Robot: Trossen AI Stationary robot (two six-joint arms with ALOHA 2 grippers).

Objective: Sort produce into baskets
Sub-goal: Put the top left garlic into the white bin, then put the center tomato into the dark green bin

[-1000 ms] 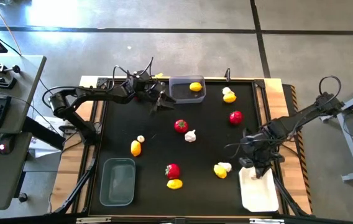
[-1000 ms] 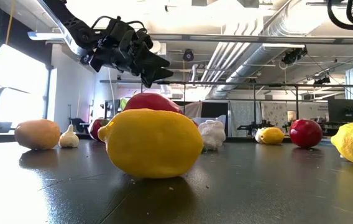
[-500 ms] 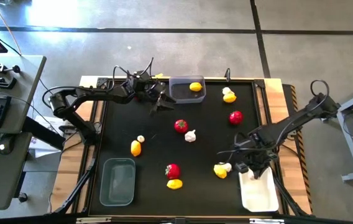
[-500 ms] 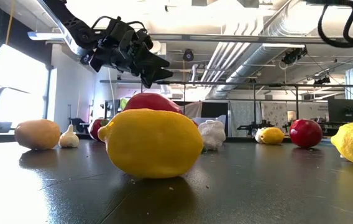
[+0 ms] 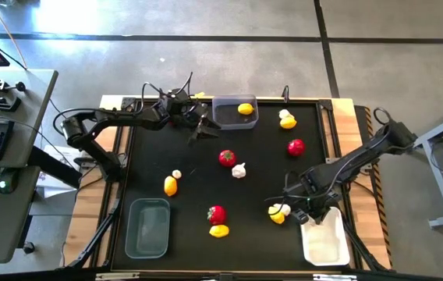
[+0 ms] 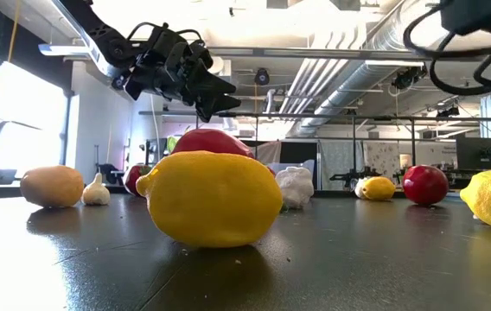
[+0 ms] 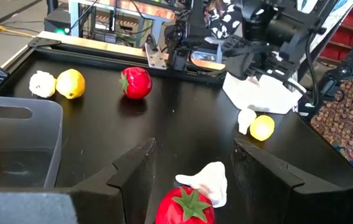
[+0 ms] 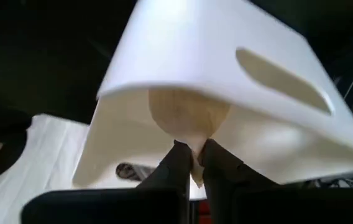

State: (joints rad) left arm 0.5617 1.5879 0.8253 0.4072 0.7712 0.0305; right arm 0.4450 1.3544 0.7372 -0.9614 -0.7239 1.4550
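My right gripper (image 8: 191, 163) pinches a garlic bulb (image 8: 189, 115) by its tip right at the far end of the white basket (image 5: 324, 243), so I want it carried fully over the rim before I let go, low enough that the bulb does not bounce out. The lemon (image 5: 277, 215) and second garlic bulb (image 5: 284, 208) just beside the basket are what I could knock, while my left gripper (image 7: 192, 168) hovers with fingers spread beside the grey basket (image 5: 229, 114), above a tomato (image 7: 186, 206).

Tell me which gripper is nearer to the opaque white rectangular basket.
The right gripper: it is at the opaque white rectangular basket's far end, pinching a whitish garlic-like bulb. The left gripper hovers far across the table, beside the translucent grey basket.
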